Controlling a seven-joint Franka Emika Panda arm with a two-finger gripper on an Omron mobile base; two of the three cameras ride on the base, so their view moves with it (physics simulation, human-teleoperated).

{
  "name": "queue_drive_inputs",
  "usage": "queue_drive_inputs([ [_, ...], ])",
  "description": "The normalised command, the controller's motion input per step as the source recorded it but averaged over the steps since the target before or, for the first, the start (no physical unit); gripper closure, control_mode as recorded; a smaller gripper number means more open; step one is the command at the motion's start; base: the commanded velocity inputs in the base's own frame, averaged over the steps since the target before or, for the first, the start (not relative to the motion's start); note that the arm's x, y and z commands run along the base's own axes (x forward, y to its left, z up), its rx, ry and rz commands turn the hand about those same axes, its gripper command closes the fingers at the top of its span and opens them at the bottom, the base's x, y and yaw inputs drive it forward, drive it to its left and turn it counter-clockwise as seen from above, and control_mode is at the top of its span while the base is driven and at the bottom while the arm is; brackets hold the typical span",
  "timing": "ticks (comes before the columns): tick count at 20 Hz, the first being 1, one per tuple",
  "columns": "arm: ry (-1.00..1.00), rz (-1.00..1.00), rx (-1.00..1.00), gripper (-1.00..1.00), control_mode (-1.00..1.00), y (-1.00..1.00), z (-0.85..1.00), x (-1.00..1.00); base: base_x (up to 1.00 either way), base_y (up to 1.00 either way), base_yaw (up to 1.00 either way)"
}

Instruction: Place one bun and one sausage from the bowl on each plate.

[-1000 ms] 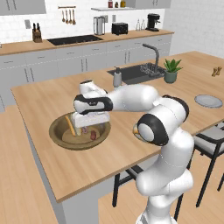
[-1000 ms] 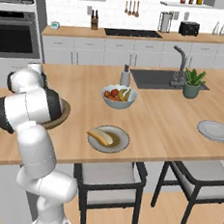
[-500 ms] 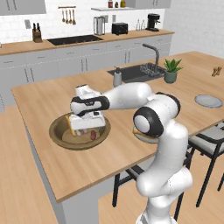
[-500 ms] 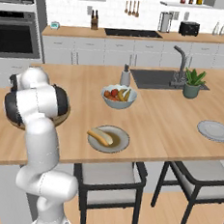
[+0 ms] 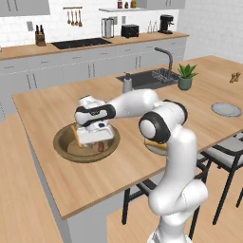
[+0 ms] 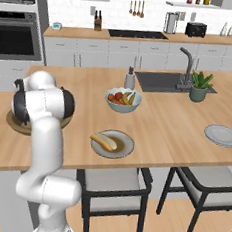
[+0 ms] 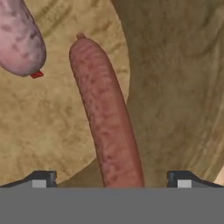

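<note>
A simulated kitchen island is shown, with a white robot arm bent down over the wide brown wooden bowl (image 5: 85, 143) near one end of the wooden counter (image 5: 57, 175). The gripper (image 7: 111, 181) is lowered into the bowl with its fingers spread wide and nothing held between them; in the hand view the two dark fingertips (image 7: 41, 179) are set well apart on either side of a reddish-brown sausage (image 7: 107, 118), which lies lengthwise on the bowl's floor and runs straight between them. A second, paler pinkish sausage (image 7: 19, 39) is seen just beside it, toward the upper left corner of that view. A tan bun (image 5: 76, 135) is partly visible in the bowl behind the hand. Further along the counter, a grey plate (image 6: 122, 148) already carries a bun (image 6: 103, 141); a second grey plate (image 6: 222, 135) sits bare, well apart, toward the far end. A pale fruit bowl (image 6: 122, 99) stands behind the near plate. Several risks can be judged from here: the sausage is round and smooth, so it could be rolled or squeezed out sideways if the fingers are closed off-centre; the bowl floor could be struck if the hand is lowered too far; the neighbouring sausage could be nudged.
</note>
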Motion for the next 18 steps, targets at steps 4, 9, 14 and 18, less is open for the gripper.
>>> queue_drive_inputs([
  [4,0.05,0.0,-0.12,-1.0,-1.0,0.0,-0.19,0.12,0.0,0.0,0.0],
  [9,0.01,0.0,-0.05,-1.0,-1.0,0.0,-0.21,0.0,0.0,0.0,0.0],
  [14,0.0,0.0,0.01,1.0,-1.0,-0.1,-0.17,0.0,0.0,0.0,0.0],
  [18,0.0,0.0,0.05,1.0,-1.0,-0.4,-0.06,0.0,0.0,0.0,0.0],
])
